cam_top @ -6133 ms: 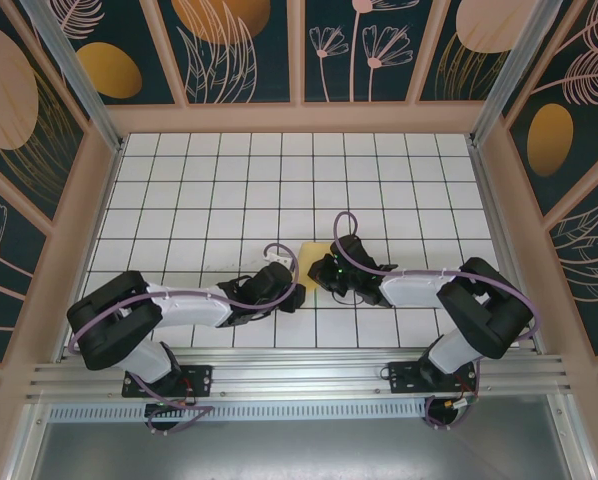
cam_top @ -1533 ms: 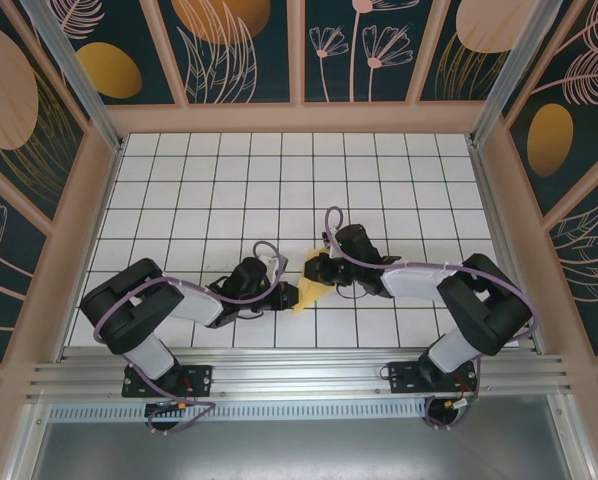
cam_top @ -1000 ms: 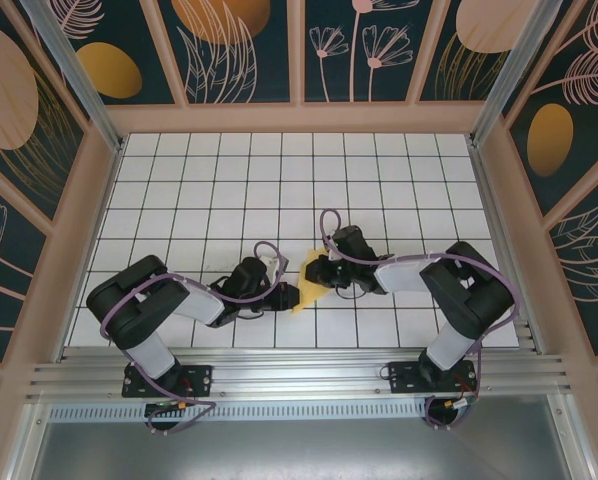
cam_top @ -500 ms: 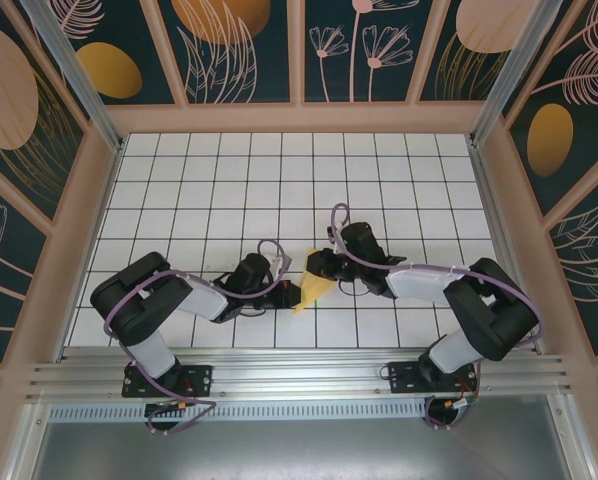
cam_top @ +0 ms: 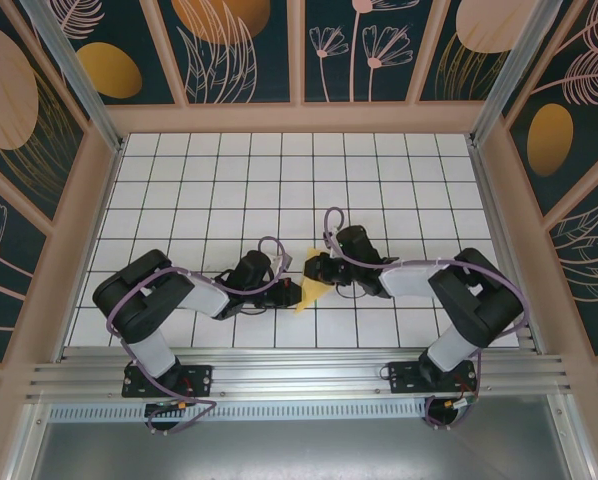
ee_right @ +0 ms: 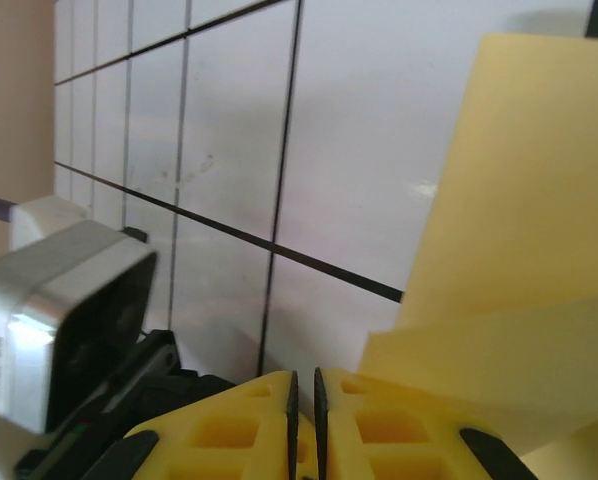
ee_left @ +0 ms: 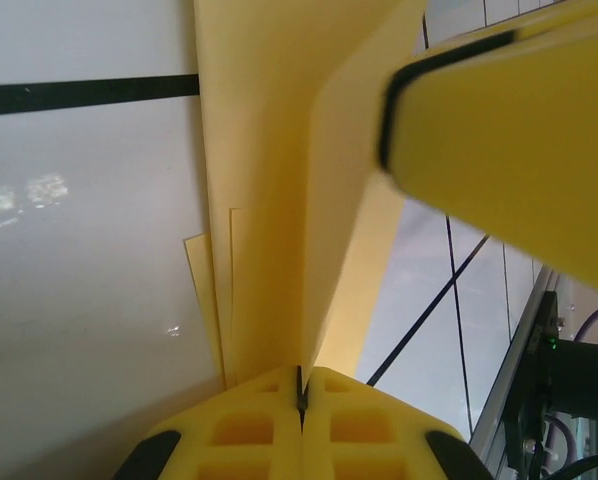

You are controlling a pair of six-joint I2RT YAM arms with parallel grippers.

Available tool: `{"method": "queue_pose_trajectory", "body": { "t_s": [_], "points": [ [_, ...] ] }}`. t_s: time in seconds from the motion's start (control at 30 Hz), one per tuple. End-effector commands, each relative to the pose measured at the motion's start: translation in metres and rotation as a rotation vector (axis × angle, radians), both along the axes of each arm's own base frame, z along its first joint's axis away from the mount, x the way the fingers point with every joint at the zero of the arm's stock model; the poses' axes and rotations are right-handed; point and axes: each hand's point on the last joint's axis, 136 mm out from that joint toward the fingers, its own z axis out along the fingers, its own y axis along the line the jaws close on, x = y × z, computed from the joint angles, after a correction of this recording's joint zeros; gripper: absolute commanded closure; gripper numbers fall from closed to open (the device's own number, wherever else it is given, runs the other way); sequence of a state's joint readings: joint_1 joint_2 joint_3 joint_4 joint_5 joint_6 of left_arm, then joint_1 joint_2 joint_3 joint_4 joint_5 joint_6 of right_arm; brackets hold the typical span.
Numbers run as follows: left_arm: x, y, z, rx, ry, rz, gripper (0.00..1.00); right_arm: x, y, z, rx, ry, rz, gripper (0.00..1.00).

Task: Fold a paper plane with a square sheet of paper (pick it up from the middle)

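Left wrist view: your left gripper [ee_left: 301, 385] is clamped on the square sheet of paper [ee_left: 269, 150], folded, extending ahead of its fingertips. Your right gripper [ee_right: 304, 390] is nearly closed beside the paper; you cannot tell whether it grips.

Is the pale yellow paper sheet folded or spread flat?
Folded: the pale yellow paper sheet shows overlapping creased layers, narrowed to a wedge.

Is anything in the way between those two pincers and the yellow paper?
Nothing visible does. The left pincer is shut on the folded yellow paper at its edge, and the right pincer, jaws together, sits right beside it; whether it grips is unclear.
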State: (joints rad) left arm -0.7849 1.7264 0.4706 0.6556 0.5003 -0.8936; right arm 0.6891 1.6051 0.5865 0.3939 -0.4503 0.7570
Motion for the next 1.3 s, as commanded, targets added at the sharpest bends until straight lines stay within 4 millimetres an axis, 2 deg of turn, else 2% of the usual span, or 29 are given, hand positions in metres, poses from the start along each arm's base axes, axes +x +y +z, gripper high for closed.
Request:
{"method": "queue_pose_trajectory", "body": {
  "t_s": [0.0,0.2,0.3,0.43,0.53,0.67,0.73,0.83,0.93,1.1,1.27],
  "points": [
    [-0.013,-0.001,-0.022,0.047,0.079,-0.023,0.96,0.006,0.004,-0.004,0.000,-0.009,-0.005,0.84],
    [-0.018,0.004,-0.030,0.076,0.098,-0.030,0.93,0.023,-0.010,-0.023,-0.088,0.008,-0.062,0.85],
    [-0.020,0.008,-0.033,0.097,0.105,-0.028,0.86,0.024,-0.015,-0.031,-0.106,0.030,-0.072,0.85],
    [-0.020,0.007,-0.027,0.082,0.094,-0.038,0.81,0.022,-0.020,-0.041,-0.134,0.061,-0.081,0.86],
    [-0.021,0.005,-0.020,0.068,0.080,-0.047,0.82,0.020,-0.023,-0.047,-0.148,0.072,-0.089,0.86],
    [-0.023,0.006,-0.019,0.065,0.083,-0.056,0.88,0.019,-0.022,-0.048,-0.144,0.077,-0.081,0.87],
    [-0.024,0.005,-0.017,0.049,0.082,-0.056,0.87,0.018,-0.022,-0.047,-0.141,0.077,-0.079,0.86],
    [-0.023,0.005,-0.012,0.034,0.073,-0.045,0.77,0.017,-0.019,-0.045,-0.131,0.078,-0.067,0.86],
    [-0.019,0.001,0.008,-0.016,0.034,-0.040,0.73,0.015,-0.017,-0.044,-0.131,0.077,-0.053,0.86],
    [-0.013,0.001,0.020,-0.015,0.003,-0.018,0.70,0.013,-0.018,-0.045,-0.137,0.080,-0.049,0.86],
    [-0.012,0.000,0.023,-0.028,0.003,-0.017,0.73,0.012,-0.017,-0.046,-0.137,0.079,-0.047,0.85]
  ]
}}
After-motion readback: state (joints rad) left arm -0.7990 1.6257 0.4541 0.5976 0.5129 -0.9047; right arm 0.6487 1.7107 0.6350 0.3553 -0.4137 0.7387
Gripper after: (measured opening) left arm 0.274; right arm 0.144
